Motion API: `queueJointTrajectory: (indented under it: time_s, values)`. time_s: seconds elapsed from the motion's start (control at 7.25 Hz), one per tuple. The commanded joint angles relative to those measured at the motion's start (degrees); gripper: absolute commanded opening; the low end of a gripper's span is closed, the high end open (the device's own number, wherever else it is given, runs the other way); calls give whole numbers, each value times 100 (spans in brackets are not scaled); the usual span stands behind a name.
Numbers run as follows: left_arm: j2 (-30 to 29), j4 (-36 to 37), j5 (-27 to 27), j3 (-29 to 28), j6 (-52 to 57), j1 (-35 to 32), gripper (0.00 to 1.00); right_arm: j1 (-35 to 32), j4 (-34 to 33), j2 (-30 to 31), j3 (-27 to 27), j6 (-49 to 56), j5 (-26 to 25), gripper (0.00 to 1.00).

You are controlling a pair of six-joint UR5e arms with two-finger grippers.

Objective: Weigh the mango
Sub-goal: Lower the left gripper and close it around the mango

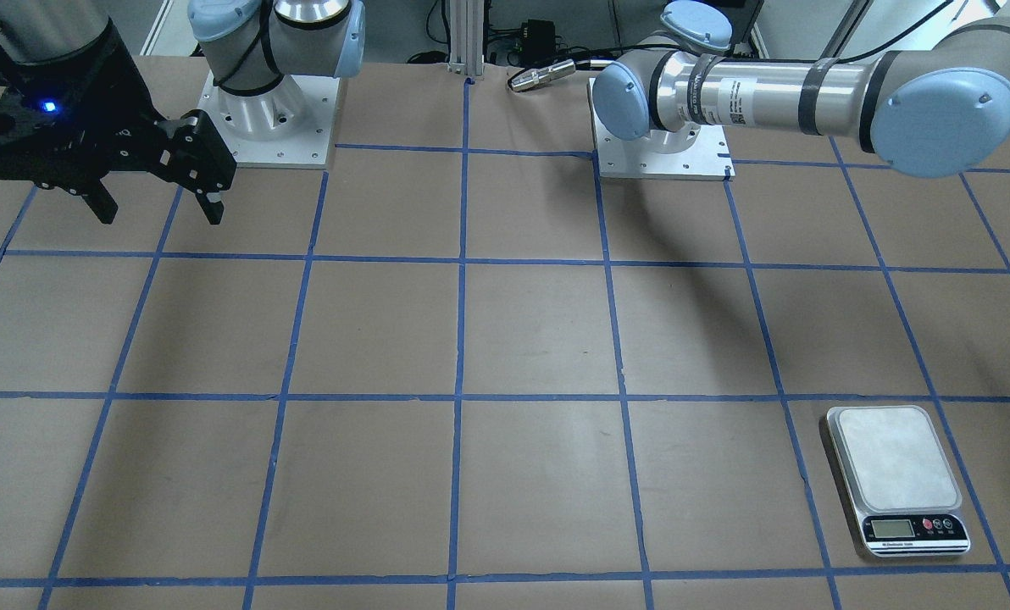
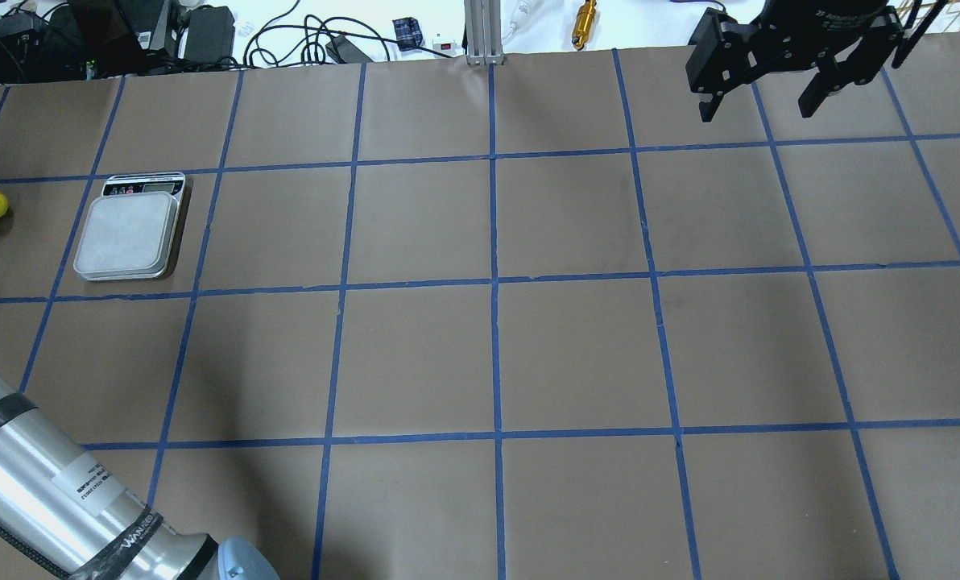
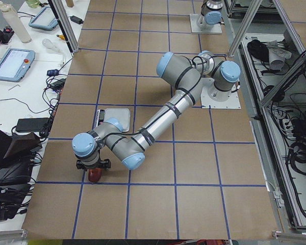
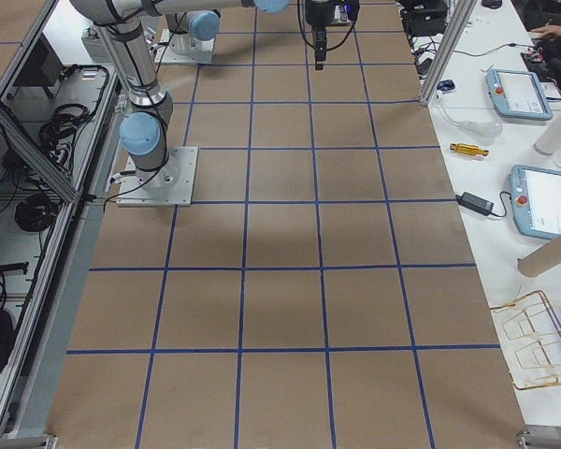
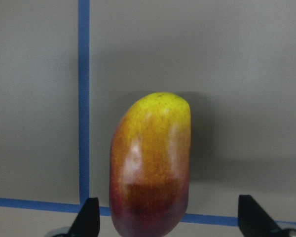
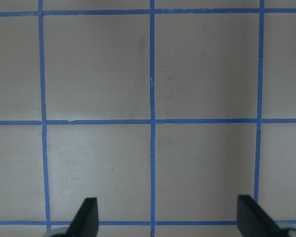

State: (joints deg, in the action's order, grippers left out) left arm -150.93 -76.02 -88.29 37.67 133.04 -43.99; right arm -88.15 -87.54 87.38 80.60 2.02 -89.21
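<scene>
Under spread left fingers [image 5: 89, 218], glossy oblong mango [image 5: 150, 168], flat metal scale [image 2: 128, 235] nearby.

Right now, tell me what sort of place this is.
Probably a robotics lab work cell: a brown paper-covered table gridded with blue tape, silver-and-blue jointed robot arms bolted to it, and blue-grey touchscreen teach pendants on a white side bench.

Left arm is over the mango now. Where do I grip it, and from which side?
Grip the mango across its middle, straight down from above. It lies flat on the table, long axis in line with the left wrist camera, yellow end far; the open left gripper straddles its long sides. The ends taper and the skin is glossy, so the middle likely holds best.
</scene>
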Motion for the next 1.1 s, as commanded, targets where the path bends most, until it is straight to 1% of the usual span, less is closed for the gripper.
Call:
queueJointTrajectory:
  time_s: [0.0,0.14,0.28,0.55,0.69,0.83,0.97]
  values:
    - [-173,96,75,-5,90,4,100,9,0,-2,0,0,0,100]
    - [-218,104,197,-5,160,13,100,0,0,7,0,0,0,100]
    - [-296,287,276,-5,205,13,100,9,0,-2,0,0,0,100]
    - [-393,324,417,-5,240,22,100,0,0,-2,0,0,0,100]
    - [-402,324,426,-5,240,39,97,0,0,-2,0,0,0,100]
    - [-403,324,427,-5,249,40,86,0,0,-2,0,0,0,100]
    - [-385,324,427,-5,301,40,61,0,0,7,0,0,9,100]
